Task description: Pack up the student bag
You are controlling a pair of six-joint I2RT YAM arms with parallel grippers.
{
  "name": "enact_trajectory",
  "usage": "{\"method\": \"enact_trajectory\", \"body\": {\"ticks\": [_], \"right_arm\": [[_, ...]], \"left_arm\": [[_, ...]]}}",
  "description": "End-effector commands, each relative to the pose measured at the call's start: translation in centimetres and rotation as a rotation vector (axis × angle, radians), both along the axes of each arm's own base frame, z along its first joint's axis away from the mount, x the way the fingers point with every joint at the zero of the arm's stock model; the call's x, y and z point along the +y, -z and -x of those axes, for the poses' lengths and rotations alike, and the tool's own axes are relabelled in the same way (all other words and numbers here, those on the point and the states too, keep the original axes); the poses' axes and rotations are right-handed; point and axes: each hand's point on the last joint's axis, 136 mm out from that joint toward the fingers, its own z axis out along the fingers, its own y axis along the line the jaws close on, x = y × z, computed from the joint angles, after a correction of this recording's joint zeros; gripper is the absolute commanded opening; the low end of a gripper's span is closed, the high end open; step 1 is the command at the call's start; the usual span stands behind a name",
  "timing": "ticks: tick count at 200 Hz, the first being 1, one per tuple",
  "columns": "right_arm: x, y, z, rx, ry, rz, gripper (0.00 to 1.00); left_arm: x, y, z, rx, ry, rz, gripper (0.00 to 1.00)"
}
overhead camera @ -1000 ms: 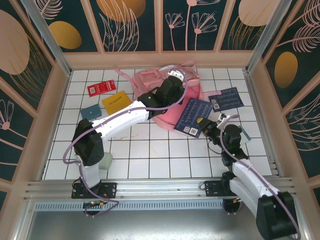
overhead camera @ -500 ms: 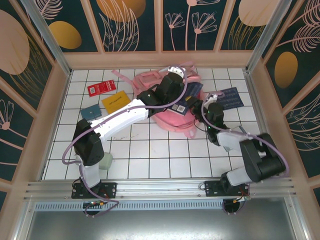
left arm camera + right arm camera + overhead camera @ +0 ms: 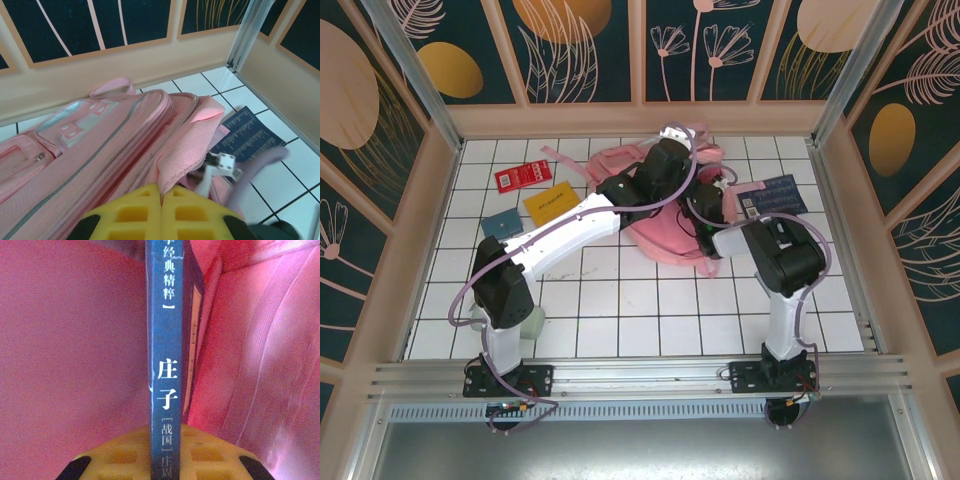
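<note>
Student bag (image 3: pixel 655 235) is laid at far-centre of table (image 3: pixel 620 300), mouth appar. twd right edge. Blue book (image 3: pixel 167 340) is held edge-on, long axis pointed straight ahead of right pincer (image 3: pixel 170 450). Pink fabric is seen close on both sides, so bag interior is judged to lie directly fwd; right arm is nearer the mouth. Right pincer is clamped on book's near end. Left pincer (image 3: pixel 161 210) is pressed together, appar. on a raised flap of bag fabric, by which mouth is judged to be held open.
</note>
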Motion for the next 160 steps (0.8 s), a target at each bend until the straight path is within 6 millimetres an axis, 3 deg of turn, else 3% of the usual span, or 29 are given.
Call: {"method": "enact_trajectory", "body": {"ticks": [1, 25, 50, 82, 107, 160], "right_arm": [[-0.3, -1.1, -2.3, -0.043, 0.108, -0.072, 0.00], [1.2, -0.1, -4.1, -0.005, 0.112, -0.040, 0.06], [3.7, 1.1, -4.7, 0.028, 0.034, -0.017, 0.33], [4.5, 1.6, -2.5, 0.048, -0.030, 0.050, 0.56], [4.3, 1.3, -0.7, 0.063, -0.085, 0.113, 0.61], [0.8, 0.7, 4.1, 0.115, -0.108, 0.244, 0.68]], "left_arm": [[-0.8, -4.5, -0.2, -0.063, 0.006, 0.120, 0.00], [-1.0, -4.3, -0.3, -0.059, 0.005, 0.119, 0.00], [-1.0, -4.1, -0.4, -0.059, 0.002, 0.115, 0.00], [-0.4, -3.6, -0.6, -0.062, -0.024, 0.091, 0.00], [-0.2, -3.1, -0.9, -0.055, -0.029, 0.089, 0.00], [0.5, -2.0, -1.3, -0.035, -0.043, 0.088, 0.00]]}}
